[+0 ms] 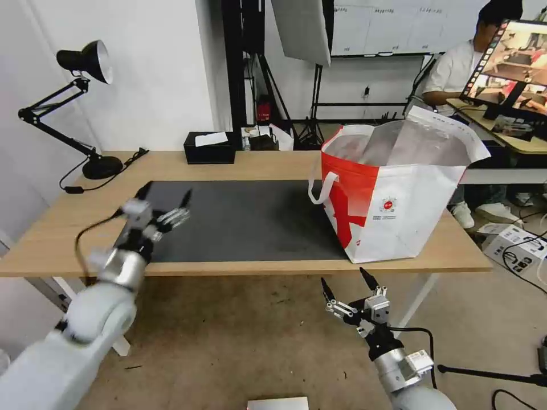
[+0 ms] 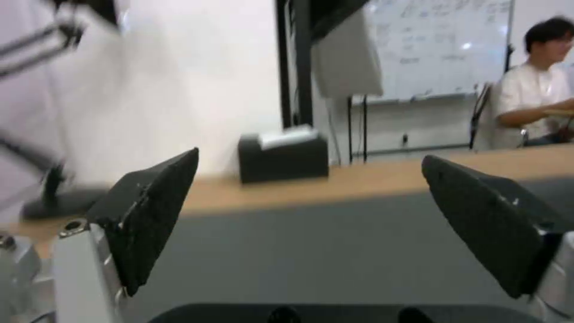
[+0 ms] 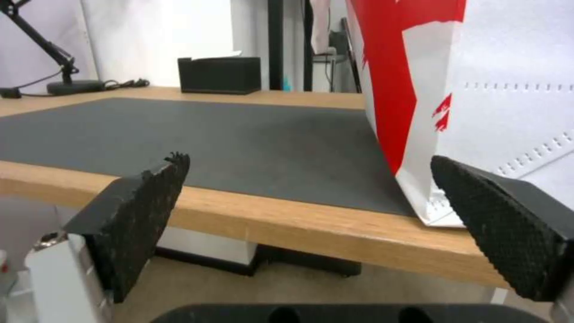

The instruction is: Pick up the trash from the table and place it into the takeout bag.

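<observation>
Left gripper (image 1: 166, 196) spread wide, holding nothing, over the near-left part of the dark grey mat (image 1: 245, 222). Right gripper (image 1: 345, 285) also spread, holding nothing, a little above table-top height and in front of the table (image 1: 68, 228) edge, near the takeout bag (image 1: 393, 193). One takeout bag, upright on the table's right end, mouth open, foil lining showing; contents cannot be made out. One black tissue box (image 1: 209, 147) at the far edge. One desk lamp (image 1: 80, 108) far left.

White walls (image 1: 154, 68), brown floor (image 1: 239, 336), whiteboard (image 1: 387, 25).
</observation>
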Robot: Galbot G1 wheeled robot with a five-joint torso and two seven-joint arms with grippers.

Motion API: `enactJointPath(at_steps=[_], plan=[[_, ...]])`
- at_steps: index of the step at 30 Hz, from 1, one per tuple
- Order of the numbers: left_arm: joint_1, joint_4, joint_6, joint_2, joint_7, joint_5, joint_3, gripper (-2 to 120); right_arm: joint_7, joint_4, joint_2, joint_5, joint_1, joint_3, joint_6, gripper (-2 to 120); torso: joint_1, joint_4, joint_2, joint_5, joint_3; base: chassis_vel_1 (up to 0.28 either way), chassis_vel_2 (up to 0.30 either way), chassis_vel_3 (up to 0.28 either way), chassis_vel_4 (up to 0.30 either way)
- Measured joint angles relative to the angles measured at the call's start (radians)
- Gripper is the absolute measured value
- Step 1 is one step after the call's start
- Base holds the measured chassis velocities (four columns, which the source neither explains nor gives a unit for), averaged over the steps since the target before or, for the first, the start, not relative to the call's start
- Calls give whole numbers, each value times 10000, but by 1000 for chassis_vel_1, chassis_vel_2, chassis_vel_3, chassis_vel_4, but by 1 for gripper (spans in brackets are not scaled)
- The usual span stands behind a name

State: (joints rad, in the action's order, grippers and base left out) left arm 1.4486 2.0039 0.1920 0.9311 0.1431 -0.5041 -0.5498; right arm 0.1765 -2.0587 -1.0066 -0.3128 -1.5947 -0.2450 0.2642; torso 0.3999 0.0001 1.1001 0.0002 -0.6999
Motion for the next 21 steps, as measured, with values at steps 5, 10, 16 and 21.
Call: enactJointPath(at_steps=[5,10,16,21], plan=[[1540,26,355,977,-541,121,-577,100,0,0,0,0,0,0,0,100,-1,0,0,-1,0,0,0,0,0],[2141,-156,830,1616,-703,401,-723,100,0,0,0,0,0,1,0,100,0,-1,1,-1,0,0,0,0,0],[2656,-329,1225,2021,-960,625,-769,100,0,0,0,1,0,0,0,100,0,-1,-1,-1,0,0,0,0,0],[2659,-337,1226,2033,-966,636,-748,100,0,0,0,0,0,0,0,100,0,-2,-1,-1,-1,0,0,0,0]])
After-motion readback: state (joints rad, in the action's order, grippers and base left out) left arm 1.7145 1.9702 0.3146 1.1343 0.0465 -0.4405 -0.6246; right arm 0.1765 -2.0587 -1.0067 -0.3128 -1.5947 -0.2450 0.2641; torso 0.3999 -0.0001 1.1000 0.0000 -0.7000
